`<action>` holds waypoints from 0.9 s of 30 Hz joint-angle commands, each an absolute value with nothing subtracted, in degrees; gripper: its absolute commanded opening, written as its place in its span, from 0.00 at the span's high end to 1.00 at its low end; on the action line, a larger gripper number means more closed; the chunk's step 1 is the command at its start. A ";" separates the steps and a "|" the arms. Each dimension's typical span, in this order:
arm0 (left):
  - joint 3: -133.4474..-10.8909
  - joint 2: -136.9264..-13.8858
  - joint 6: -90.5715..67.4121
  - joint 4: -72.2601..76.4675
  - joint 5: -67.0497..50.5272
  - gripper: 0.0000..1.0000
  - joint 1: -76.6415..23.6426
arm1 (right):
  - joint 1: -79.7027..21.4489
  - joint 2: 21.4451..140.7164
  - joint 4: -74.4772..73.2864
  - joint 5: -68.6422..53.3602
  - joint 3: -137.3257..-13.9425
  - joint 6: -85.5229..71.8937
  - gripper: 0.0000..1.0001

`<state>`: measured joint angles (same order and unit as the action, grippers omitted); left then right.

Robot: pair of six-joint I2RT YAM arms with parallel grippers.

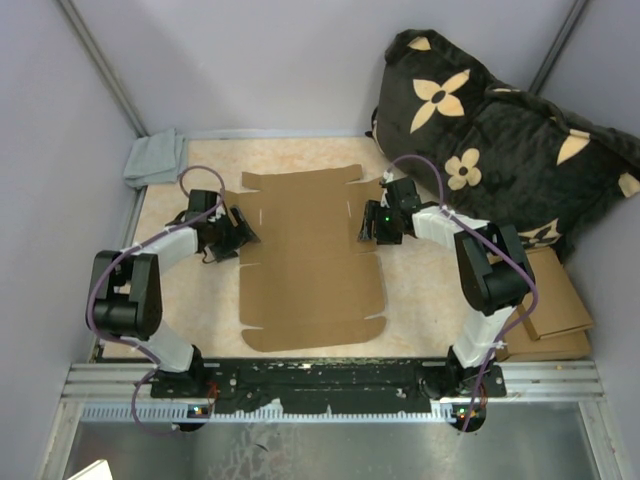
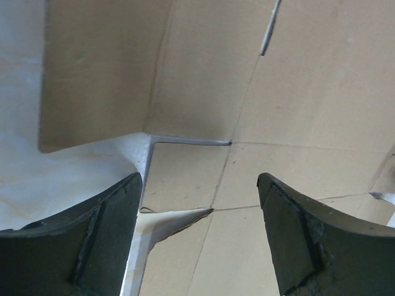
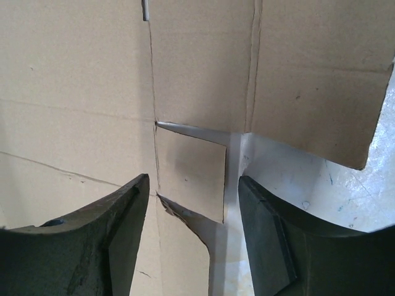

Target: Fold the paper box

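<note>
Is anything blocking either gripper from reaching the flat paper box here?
Nothing visible does. The left gripper and the right gripper each hang right at a side edge of the paper box, jaws open over its notched edge, with only bare cardboard beneath them.

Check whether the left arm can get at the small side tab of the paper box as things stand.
Probably yes. The left gripper hangs open right over the small tab at the left edge of the paper box, with nothing between them.
</note>
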<state>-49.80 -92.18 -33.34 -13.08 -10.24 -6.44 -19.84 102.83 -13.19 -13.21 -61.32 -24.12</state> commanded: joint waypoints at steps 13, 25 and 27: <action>-52.47 -90.83 -31.71 -17.28 -14.23 0.23 -8.74 | -20.91 103.95 -12.59 -14.59 -63.35 -23.94 0.43; -54.14 -88.55 -34.80 -15.35 -19.15 0.25 -11.29 | -21.88 103.82 -12.11 -15.70 -63.40 -24.52 0.45; -54.35 -89.05 -35.28 -14.77 -19.64 0.25 -11.78 | -22.03 103.69 -11.96 -16.04 -63.38 -24.60 0.45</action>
